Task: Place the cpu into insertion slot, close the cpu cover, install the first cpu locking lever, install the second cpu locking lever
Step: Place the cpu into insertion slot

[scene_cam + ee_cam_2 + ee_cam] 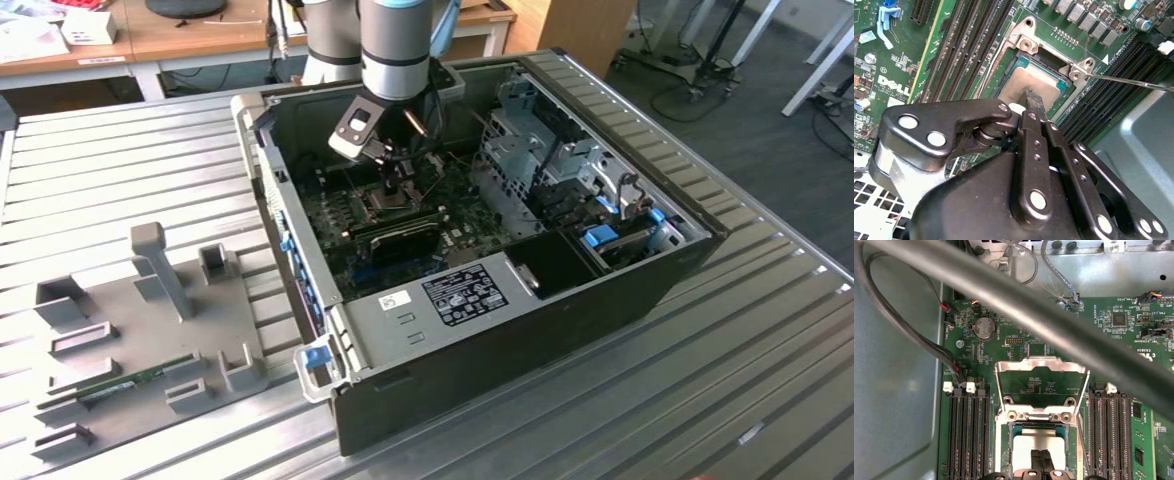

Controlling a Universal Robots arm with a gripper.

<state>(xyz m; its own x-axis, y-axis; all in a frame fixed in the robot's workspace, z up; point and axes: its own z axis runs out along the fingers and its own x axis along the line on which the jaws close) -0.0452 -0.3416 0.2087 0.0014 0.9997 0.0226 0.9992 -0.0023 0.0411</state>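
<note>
The cpu (1026,82) lies flat in the insertion slot (1026,45) of the green motherboard, its grey top showing. My gripper (1033,99) is shut, with its narrow fingertips together right at the cpu's top near one edge; contact is unclear. In the first wrist view the cpu cover (1041,371) stands open, swung back from the insertion slot (1039,416), with the cpu (1036,442) and gripper (1041,461) in front of it. A thin locking lever (1134,81) sticks out unlatched beside the socket. In the exterior view the gripper (398,190) reaches down into the open computer case over the insertion slot (387,207).
Long black memory slots (966,435) flank the socket on both sides. A thick grey cable (1019,305) crosses close to the first wrist camera. Case walls (287,230) and drive cages (561,170) hem in the board. A grey fixture tray (134,340) lies at the exterior view's left.
</note>
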